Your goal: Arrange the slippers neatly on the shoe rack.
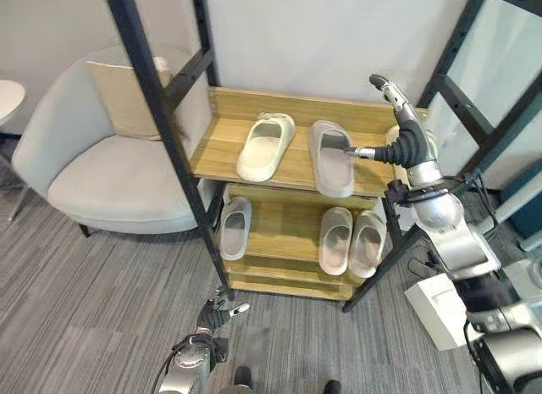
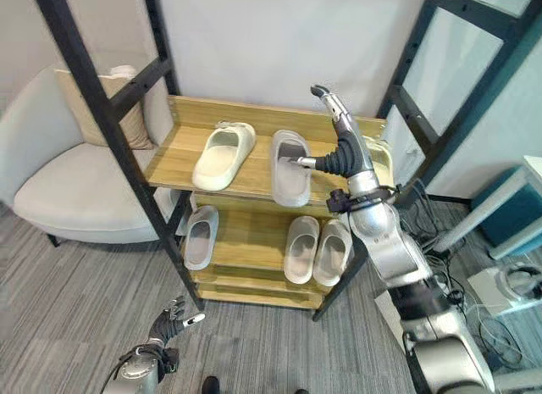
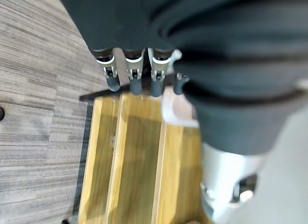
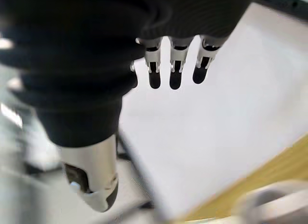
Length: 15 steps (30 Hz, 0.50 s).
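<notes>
Pale wooden planks form the shelves of the shoe rack (image 1: 222,148), framed by black metal uprights. On its top shelf lie three smooth, rounded slippers: a cream slipper (image 1: 266,146) to the left, a grey slipper (image 1: 332,158) beside it and a second cream one at the right behind the hand, apart from each other. On the lower shelf a single grey slipper (image 1: 235,227) lies at the left and a pair of grey slippers (image 1: 351,241) sits side by side at the right. The right hand (image 1: 405,142) is raised at the top shelf's right end, its fingers extended and relaxed, one dark tip hovering above the grey slipper. The left hand (image 2: 172,319) hangs low over striped grey carpet (image 1: 85,301), fingers loosely spread, holding nothing. A padded light-grey armchair (image 1: 102,165) stands left of the rack.
</notes>
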{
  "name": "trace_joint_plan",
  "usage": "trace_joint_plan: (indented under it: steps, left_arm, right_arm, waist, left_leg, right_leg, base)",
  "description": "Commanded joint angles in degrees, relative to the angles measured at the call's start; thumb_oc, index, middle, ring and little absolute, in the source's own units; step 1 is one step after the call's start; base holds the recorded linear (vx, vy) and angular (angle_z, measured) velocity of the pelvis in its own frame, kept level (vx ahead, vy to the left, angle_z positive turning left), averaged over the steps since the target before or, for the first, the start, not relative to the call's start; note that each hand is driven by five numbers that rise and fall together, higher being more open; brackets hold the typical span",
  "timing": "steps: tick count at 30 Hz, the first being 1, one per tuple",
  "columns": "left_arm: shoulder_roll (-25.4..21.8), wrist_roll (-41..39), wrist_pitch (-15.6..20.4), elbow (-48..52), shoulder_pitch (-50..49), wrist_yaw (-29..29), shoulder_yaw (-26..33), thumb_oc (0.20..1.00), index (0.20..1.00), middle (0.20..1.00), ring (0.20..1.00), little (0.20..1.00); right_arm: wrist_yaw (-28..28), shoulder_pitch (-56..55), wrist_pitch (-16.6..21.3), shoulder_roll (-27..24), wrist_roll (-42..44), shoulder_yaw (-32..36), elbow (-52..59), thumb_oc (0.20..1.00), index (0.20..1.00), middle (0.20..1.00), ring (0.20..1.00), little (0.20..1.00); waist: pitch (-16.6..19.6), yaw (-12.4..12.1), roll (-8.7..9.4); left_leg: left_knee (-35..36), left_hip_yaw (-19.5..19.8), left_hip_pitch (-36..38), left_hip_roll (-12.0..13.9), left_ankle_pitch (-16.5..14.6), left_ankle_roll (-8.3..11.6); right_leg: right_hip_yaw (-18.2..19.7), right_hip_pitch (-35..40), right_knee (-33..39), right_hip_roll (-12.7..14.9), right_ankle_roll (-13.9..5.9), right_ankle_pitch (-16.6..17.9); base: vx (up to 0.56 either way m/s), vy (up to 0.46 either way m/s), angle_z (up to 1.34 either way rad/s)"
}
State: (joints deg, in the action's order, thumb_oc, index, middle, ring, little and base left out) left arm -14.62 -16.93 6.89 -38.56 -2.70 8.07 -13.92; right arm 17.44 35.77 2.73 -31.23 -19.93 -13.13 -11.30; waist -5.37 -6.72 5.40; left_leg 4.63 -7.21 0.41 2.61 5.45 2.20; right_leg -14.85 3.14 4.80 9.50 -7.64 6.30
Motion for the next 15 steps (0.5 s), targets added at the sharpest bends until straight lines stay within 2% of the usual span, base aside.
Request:
trace_joint_plan:
  steps: [1,3,5,11,15]
  left_arm:
    - [-0.68,-0.03,1.83,-0.35,4.74,1.92,-1.55,1.0,1.0,1.0,1.0,1.0]
    - [-0.51,-0.13,1.7,-1.46,4.89,2.4,-1.68,1.0,1.0,1.0,1.0,1.0]
    - [-0.63,0.18,1.87,-1.84,5.08,3.16,-1.94,1.0,1.0,1.0,1.0,1.0]
    - [-0.74,-0.57,2.38,-1.7,5.84,3.76,-2.7,1.0,1.0,1.0,1.0,1.0]
    - [-1.34,-1.61,3.03,-1.81,6.84,4.18,-4.26,1.0,1.0,1.0,1.0,1.0]
  right_arm:
    - [8.77,3.26,-5.13,-0.01,-8.3,1.02,2.06,1.0,1.0,1.0,1.0,1.0]
    - [10.9,6.57,-7.46,0.78,-7.92,1.45,-3.48,1.0,1.0,1.0,1.0,1.0]
    - [11.33,6.94,-7.65,2.68,-5.33,0.63,-8.19,1.0,1.0,1.0,1.0,1.0]
    - [11.33,10.6,-8.43,3.46,-4.03,-2.59,-17.55,1.0,1.0,1.0,1.0,1.0]
    - [11.25,18.67,-8.92,3.52,-0.18,-5.81,-31.89,1.0,1.0,1.0,1.0,1.0]
  waist:
    - [-2.07,-1.4,-0.44]
    - [-2.85,-2.93,0.06]
    - [-4.07,-4.14,0.44]
    - [-4.65,-4.83,0.53]
    - [-5.17,-5.94,0.69]
  left_leg:
    - [0.37,2.07,2.06,0.2,-4.17,0.74]
    - [0.32,2.81,1.46,-0.14,-4.09,0.58]
    - [0.05,3.19,0.45,-0.55,-4.09,0.18]
    - [0.12,3.32,-0.32,-0.67,-3.88,0.17]
    - [0.14,3.59,-1.19,-0.71,-3.53,0.29]
  right_leg:
    - [1.67,2.03,-0.62,-0.14,-2.47,-2.44]
    - [1.14,2.01,-0.58,-0.09,-2.54,-2.38]
    - [0.77,1.4,-0.51,0.22,-2.75,-2.11]
    - [0.48,0.83,-0.35,0.37,-2.82,-1.72]
    - [0.24,0.17,-0.18,0.32,-2.91,-1.25]
  base:
    - [0.0,0.015,0.25]
    - [-0.02,0.035,0.25]
    - [-0.03,0.054,0.12]
    - [0.0,0.011,0.02]
    - [0.0,0.0,0.0]
